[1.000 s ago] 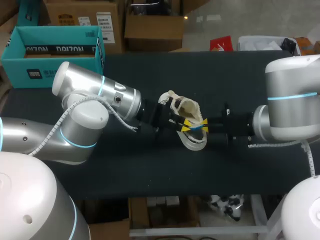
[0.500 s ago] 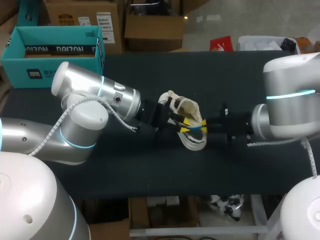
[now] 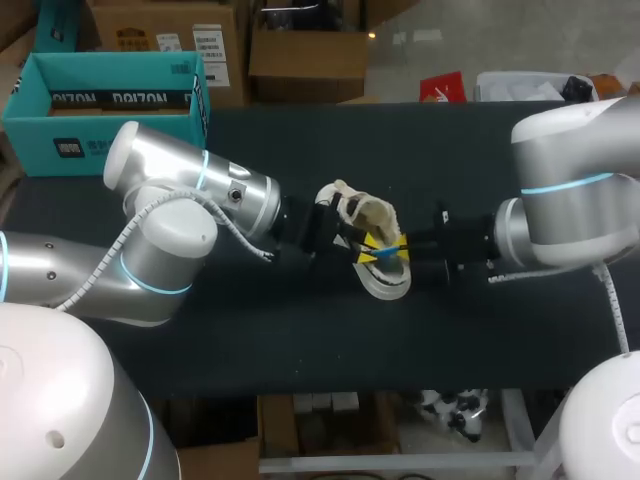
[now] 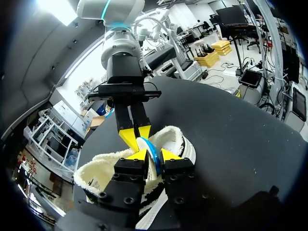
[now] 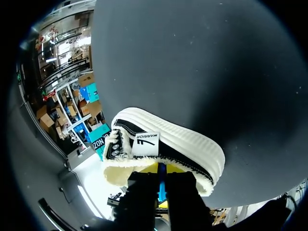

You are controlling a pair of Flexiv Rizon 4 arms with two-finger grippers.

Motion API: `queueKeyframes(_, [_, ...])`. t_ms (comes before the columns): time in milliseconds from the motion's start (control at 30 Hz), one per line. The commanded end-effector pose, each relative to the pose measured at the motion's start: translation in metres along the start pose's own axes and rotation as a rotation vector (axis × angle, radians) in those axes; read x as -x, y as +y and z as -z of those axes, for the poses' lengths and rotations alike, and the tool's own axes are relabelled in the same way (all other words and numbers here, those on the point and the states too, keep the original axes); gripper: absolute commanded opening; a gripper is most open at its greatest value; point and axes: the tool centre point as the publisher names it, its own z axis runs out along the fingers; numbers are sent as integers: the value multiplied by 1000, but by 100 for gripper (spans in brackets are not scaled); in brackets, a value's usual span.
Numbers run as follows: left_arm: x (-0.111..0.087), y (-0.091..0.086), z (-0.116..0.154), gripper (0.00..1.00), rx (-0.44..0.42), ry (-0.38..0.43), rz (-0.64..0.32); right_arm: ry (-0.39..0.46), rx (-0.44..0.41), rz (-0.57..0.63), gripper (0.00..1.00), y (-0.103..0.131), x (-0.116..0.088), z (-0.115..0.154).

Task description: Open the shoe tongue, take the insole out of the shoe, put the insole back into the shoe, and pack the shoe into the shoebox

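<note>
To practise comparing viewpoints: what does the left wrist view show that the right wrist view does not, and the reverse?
Left wrist only: the right gripper tip to tip with the left gripper over the fleecy opening of the shoe. Right wrist only: the shoe's outer side with its white label. Both: the shoe and the blue insole between fingers.

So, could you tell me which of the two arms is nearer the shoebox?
The left arm: the teal shoebox sits at the far left, close beside it, while the right arm comes in from the opposite side.
</note>
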Motion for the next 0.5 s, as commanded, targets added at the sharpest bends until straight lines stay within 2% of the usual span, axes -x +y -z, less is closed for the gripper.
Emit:
queueKeyframes(33, [-4, 0, 5, 40, 4, -9, 7, -13, -4, -2, 0, 3, -1, -8])
queueKeyframes(67, [-4, -1, 8, 49, 2, -11, 9, -14, -4, -2, 0, 3, 0, -8])
queueKeyframes(133, [-4, -2, 13, 93, -11, -13, 17, -18, 1, 1, 0, 0, 2, -6])
queueKeyframes(167, [-4, -4, 16, 100, -18, -12, 20, -19, 5, 3, 0, -1, 3, -4])
queueKeyframes(267, [-4, -9, 23, 100, -35, -11, 29, -20, 27, 17, 0, -7, 7, 2])
queueKeyframes(500, [5, -13, 36, 100, -115, 30, 128, -36, 61, 25, 0, -11, 15, 13])
